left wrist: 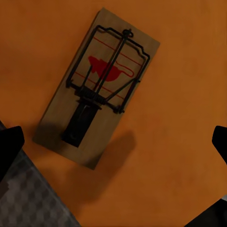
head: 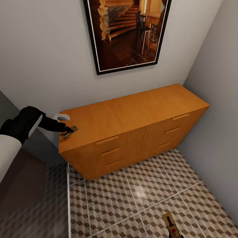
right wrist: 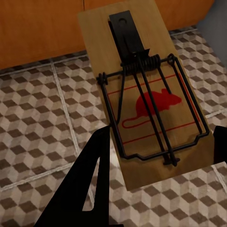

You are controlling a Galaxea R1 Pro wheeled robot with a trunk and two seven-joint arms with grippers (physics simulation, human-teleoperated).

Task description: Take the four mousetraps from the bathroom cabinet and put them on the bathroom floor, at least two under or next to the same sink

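A narrow bathroom corner: the orange-brown wooden cabinet (head: 133,128) stands against a plain pale wall beneath a black-framed picture (head: 129,30) of a log-house interior, its right end close to the grey side wall. Its six drawer fronts with slim bar handles are shut, and its top is bare wood apart from the left end. In front of it spreads the bathroom floor (head: 136,201), square tiles in a brown, beige and white cube pattern with pale grout lines, lying open between the cabinet front and the near edge of the head view.

The left gripper (head: 68,129) reaches in from the left and hangs over the cabinet's near-left corner, right above a mousetrap (head: 69,132) lying flat on the top close to that edge. In the left wrist view this mousetrap (left wrist: 97,87) lies between the two spread, dark fingertips (left wrist: 10,146), which do not touch it; the jaws stand released. The small white object (head: 61,117) just behind, by the cabinet's far-left corner, is part of the left gripper.

Low in the head view, a second mousetrap (head: 172,226) appears over the tiles. In the right wrist view it (right wrist: 146,90) sits between the right gripper's black fingers (right wrist: 90,184); whether they are clenched on it cannot be told.
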